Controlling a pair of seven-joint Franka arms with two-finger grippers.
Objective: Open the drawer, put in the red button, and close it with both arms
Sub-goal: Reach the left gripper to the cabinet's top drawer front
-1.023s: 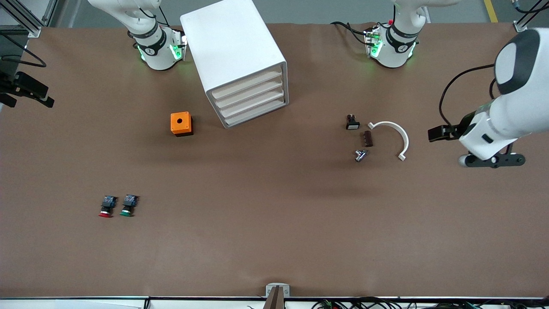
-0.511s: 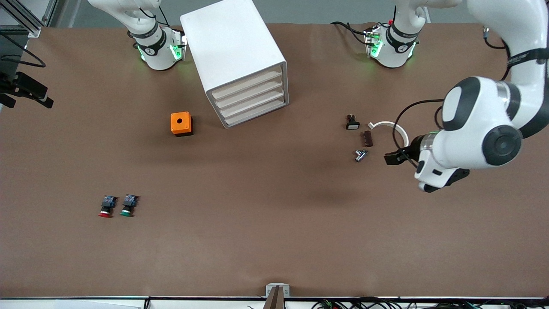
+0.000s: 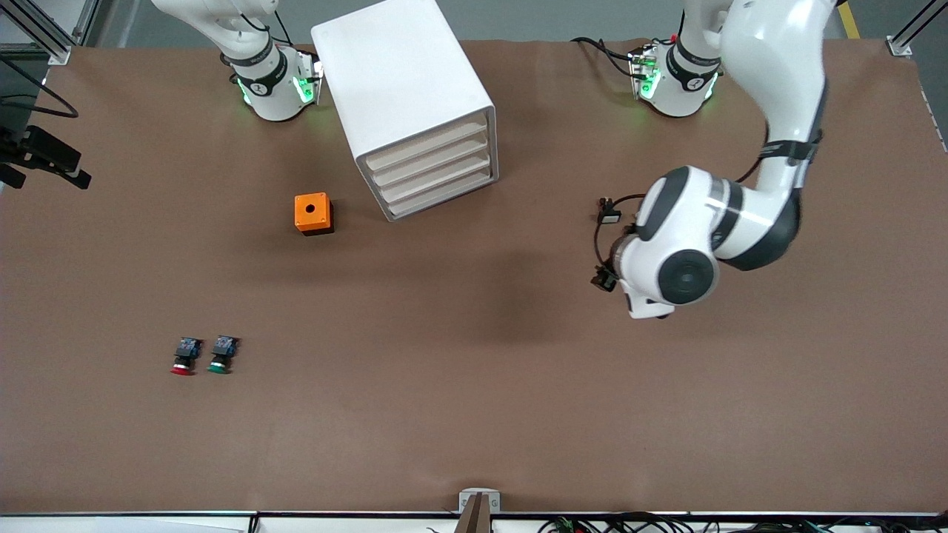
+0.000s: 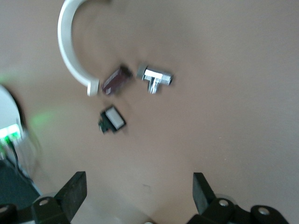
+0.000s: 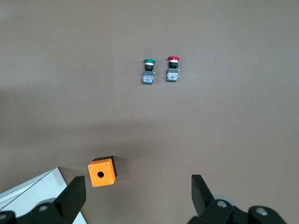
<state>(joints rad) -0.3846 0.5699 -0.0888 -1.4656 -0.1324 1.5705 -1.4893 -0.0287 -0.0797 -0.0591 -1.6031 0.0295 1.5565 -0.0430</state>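
The white cabinet (image 3: 404, 89) stands between the arms' bases with its four cream-fronted drawers (image 3: 431, 169) all shut. The red button (image 3: 182, 357) lies on the table nearer the front camera, toward the right arm's end, beside the green one (image 3: 221, 354). It also shows in the right wrist view (image 5: 172, 69). My right gripper (image 5: 137, 195) is open and empty, high over the table near the orange box (image 5: 102, 171). My left gripper (image 4: 138, 193) is open and empty, over bare table next to small parts. In the front view the left arm's wrist (image 3: 670, 259) hides it.
The orange box (image 3: 313, 213) sits beside the cabinet's front. A white arc (image 4: 70, 46), a brown part (image 4: 116, 80), a metal fitting (image 4: 155, 77) and a black switch (image 4: 112, 120) lie under the left arm. The green button (image 5: 148, 71) lies beside the red one.
The left arm has swung in from the left arm's end of the table toward the middle and now covers most of the small parts. Nothing on the table has moved.
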